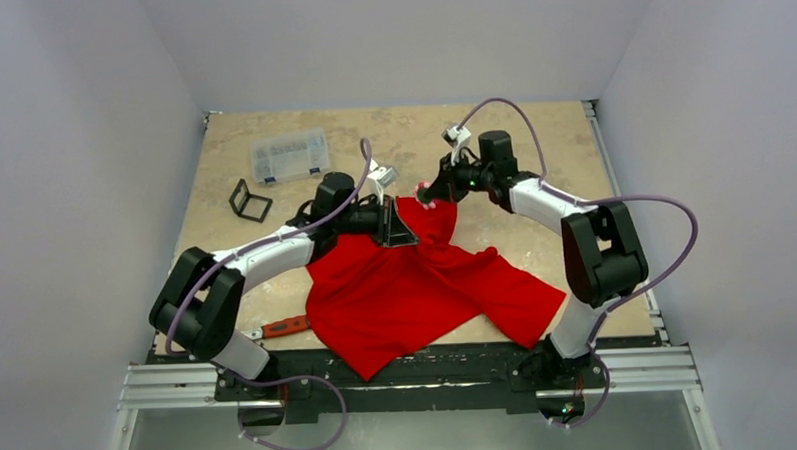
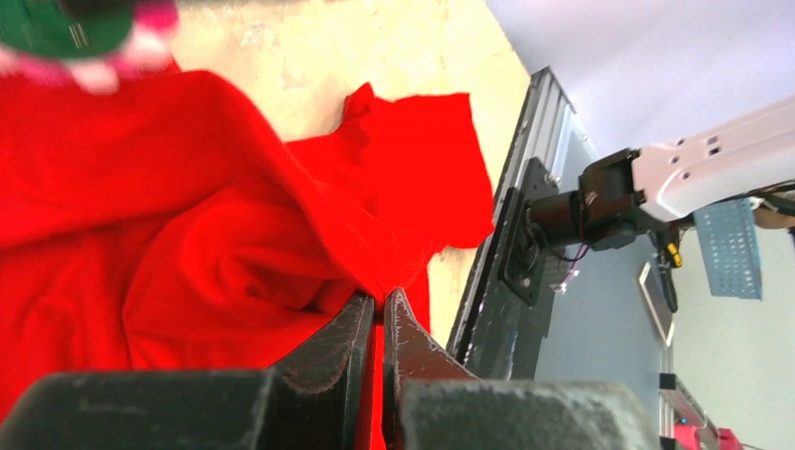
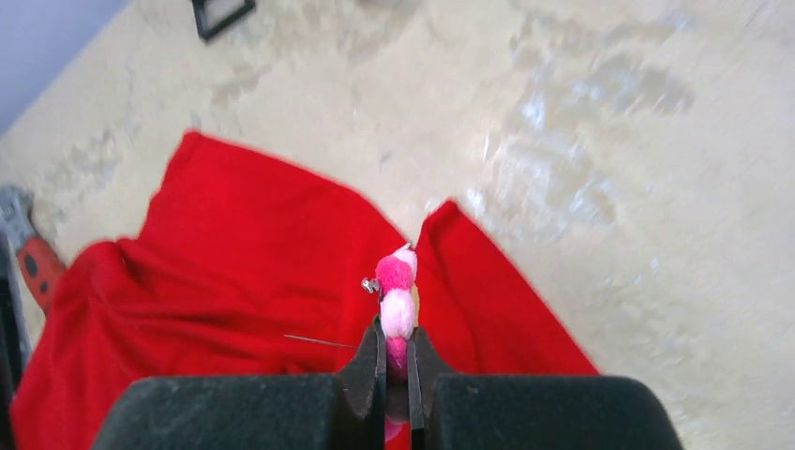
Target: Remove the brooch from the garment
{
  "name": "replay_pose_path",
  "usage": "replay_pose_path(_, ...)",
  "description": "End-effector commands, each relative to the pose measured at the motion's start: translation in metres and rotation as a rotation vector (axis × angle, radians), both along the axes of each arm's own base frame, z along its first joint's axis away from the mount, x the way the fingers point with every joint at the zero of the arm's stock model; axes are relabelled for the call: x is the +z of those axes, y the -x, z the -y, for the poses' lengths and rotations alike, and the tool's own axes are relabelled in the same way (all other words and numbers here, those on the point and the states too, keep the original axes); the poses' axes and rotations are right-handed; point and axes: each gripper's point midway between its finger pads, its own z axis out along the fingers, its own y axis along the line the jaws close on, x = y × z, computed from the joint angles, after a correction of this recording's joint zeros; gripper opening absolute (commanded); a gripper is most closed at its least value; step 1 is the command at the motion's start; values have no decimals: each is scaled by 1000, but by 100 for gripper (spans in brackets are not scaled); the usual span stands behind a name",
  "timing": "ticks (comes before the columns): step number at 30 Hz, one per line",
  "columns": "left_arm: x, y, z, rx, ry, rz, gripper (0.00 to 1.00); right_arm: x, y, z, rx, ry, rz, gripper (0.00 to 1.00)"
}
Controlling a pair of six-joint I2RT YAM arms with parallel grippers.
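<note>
The red T-shirt (image 1: 417,289) lies crumpled in the middle of the table. My left gripper (image 1: 399,225) is shut on a fold of its cloth near the far edge; in the left wrist view the jaws (image 2: 375,298) pinch red cloth (image 2: 187,216). My right gripper (image 1: 431,193) is shut on the pink flower brooch (image 1: 420,190), just above the shirt's far edge. In the right wrist view the brooch (image 3: 397,291) stands edge-on between the fingers (image 3: 396,330), its thin pin pointing left, over the shirt (image 3: 234,253). The brooch shows blurred in the left wrist view (image 2: 103,66).
A clear plastic box (image 1: 290,155) and a small black frame (image 1: 250,201) sit at the far left. A red-handled wrench (image 1: 278,327) lies left of the shirt near the front rail; it also shows in the right wrist view (image 3: 33,267).
</note>
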Motion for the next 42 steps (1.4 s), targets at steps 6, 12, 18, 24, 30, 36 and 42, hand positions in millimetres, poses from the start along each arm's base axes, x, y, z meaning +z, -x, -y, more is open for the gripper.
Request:
replay_pose_path(6, 1, 4, -15, -49, -64, 209, 32, 85, -8, -3, -15, -243, -50, 0)
replay_pose_path(12, 38, 4, -32, -24, -76, 351, 61, 115, 16, -1, 16, -396, -207, 0)
replay_pose_path(18, 76, 0, -63, 46, -95, 397, 76, 131, 53, -5, 100, -509, -367, 0)
replay_pose_path(24, 97, 5, -71, 79, -9, 397, 98, 131, 80, -2, 145, -512, -405, 0)
replay_pose_path(30, 97, 32, -75, 3, 15, 455, 100, 121, 117, 4, 193, -466, -428, 0)
replay_pose_path(36, 86, 42, -48, -12, 38, 470, 100, 119, 146, 2, 193, -476, -405, 0)
replay_pose_path(42, 89, 26, -22, 71, 78, 503, 100, 124, 151, 2, 178, -493, -430, 0)
